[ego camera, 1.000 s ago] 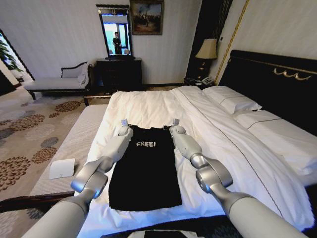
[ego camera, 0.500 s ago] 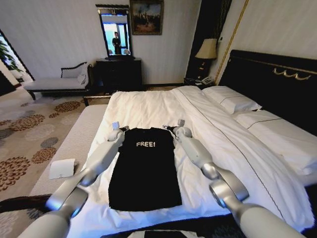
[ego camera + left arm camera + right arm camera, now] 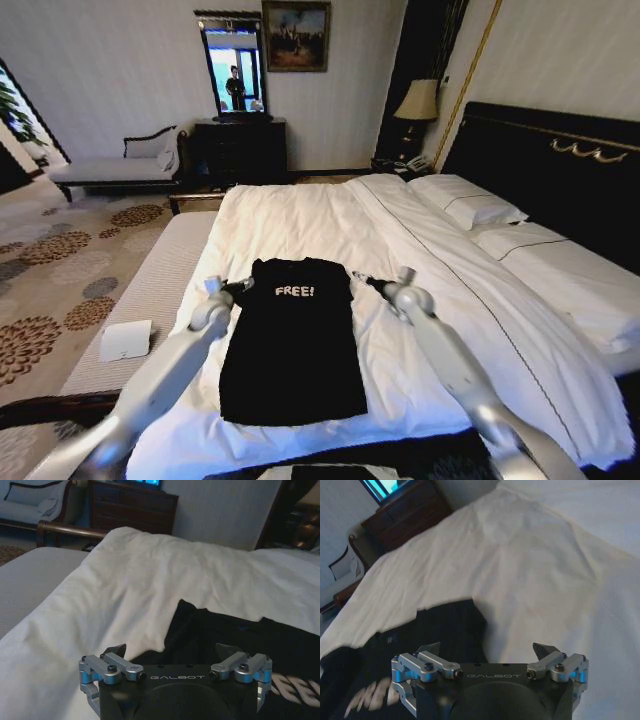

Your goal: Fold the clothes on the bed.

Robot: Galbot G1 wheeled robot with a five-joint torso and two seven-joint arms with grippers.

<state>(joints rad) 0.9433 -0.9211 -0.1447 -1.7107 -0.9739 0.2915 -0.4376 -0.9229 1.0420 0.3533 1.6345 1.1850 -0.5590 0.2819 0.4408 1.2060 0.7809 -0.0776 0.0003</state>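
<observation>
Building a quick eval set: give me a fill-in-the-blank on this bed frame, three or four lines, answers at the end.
1. The white word on the black T-shirt reads ____.
2. The T-shirt lies flat on the ____ duvet of the bed.
3. The left gripper and the right gripper both have their jaws ____.
4. The T-shirt lies ____ the two grippers.

Missing words: FREE!; white; open; between

The T-shirt (image 3: 293,340) is black with white letters across the chest; the bed (image 3: 300,215) has white sheets and white pillows (image 3: 468,200) against a dark headboard (image 3: 560,170) with a gold ornament; the carpet (image 3: 50,290) is beige with brown flower medallions.
</observation>
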